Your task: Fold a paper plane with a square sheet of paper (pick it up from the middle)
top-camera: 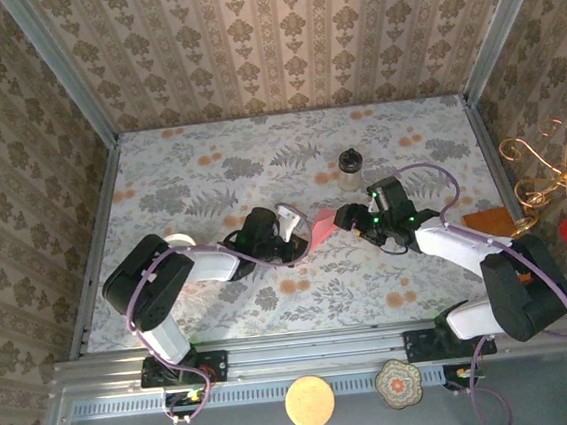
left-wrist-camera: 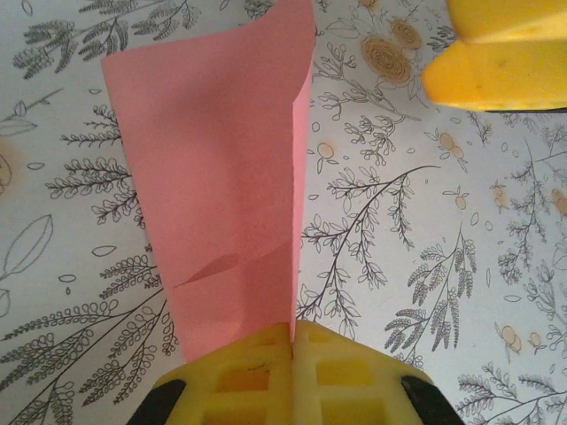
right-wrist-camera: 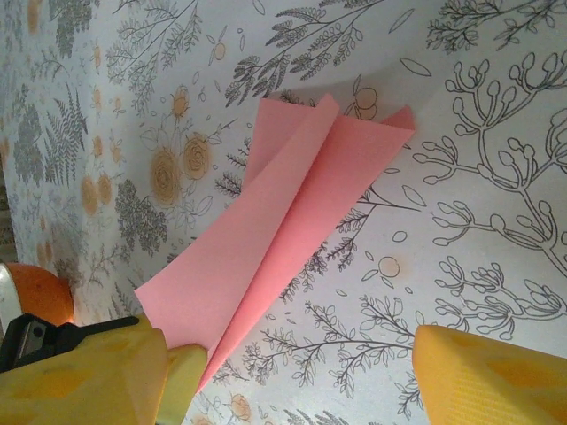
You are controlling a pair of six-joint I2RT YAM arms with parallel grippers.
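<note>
The flowered table (top-camera: 209, 169) carried both arms, and the square sheet of paper (top-camera: 321, 227) was near its middle, between the two grippers. The sheet was folded in half, but loosely, its two layers gaping. The left gripper (left-wrist-camera: 292, 341) was clamped on one end, right at the crease. The right gripper (right-wrist-camera: 301, 350) had its jaws wide apart at the other end, one finger (right-wrist-camera: 133, 381) just beside the paper's corner. A small wrinkle (left-wrist-camera: 204, 270) sat near the left grip. The step seemed to be taking the free end. For this the right jaws should close slowly over the crease, both layers inside, because such thin paper could slip or crumple
</note>
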